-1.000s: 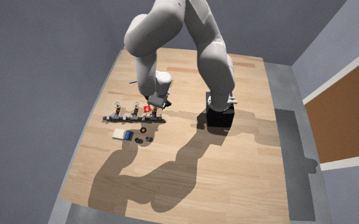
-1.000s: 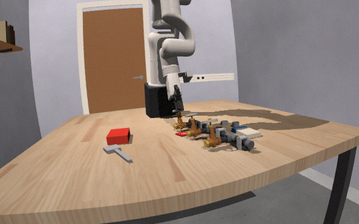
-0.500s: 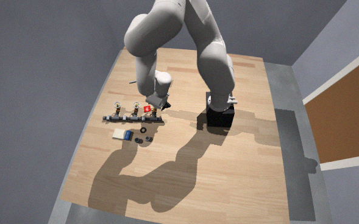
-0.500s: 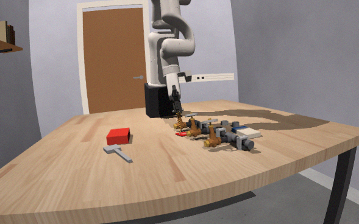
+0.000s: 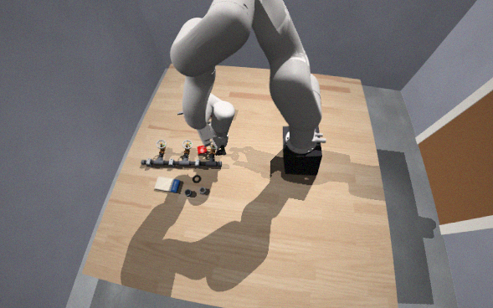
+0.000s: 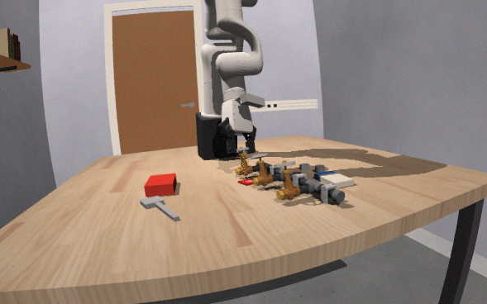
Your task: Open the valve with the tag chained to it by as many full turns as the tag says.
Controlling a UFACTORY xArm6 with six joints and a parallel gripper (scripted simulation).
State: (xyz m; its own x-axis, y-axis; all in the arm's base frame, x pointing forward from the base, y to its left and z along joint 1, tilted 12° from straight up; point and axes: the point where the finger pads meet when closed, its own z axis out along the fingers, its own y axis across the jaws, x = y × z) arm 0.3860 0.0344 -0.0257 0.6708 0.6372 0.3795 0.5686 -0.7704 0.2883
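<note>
Three brass valves stand in a row on a grey pipe (image 5: pixel 182 162), which also shows in the exterior view (image 6: pixel 312 187). The left valve (image 5: pixel 161 146) and the middle valve (image 5: pixel 187 146) stand apart from my arm. The right valve (image 5: pixel 213 149) has a red tag (image 5: pixel 201 149) beside it; the tag lies on the table in the exterior view (image 6: pixel 245 182). My gripper (image 6: pixel 242 147) is open, fingers spread around this valve's grey handle (image 6: pixel 242 149) without closing on it. The gripper also shows in the top view (image 5: pixel 217 147).
A white and blue block (image 5: pixel 168 184) and three small dark rings (image 5: pixel 196 179) lie in front of the pipe. A red box (image 6: pixel 160 184) and a grey hammer-like tool (image 6: pixel 159 206) lie on the table's other side. The robot's black base (image 5: pixel 302 158) stands to the right.
</note>
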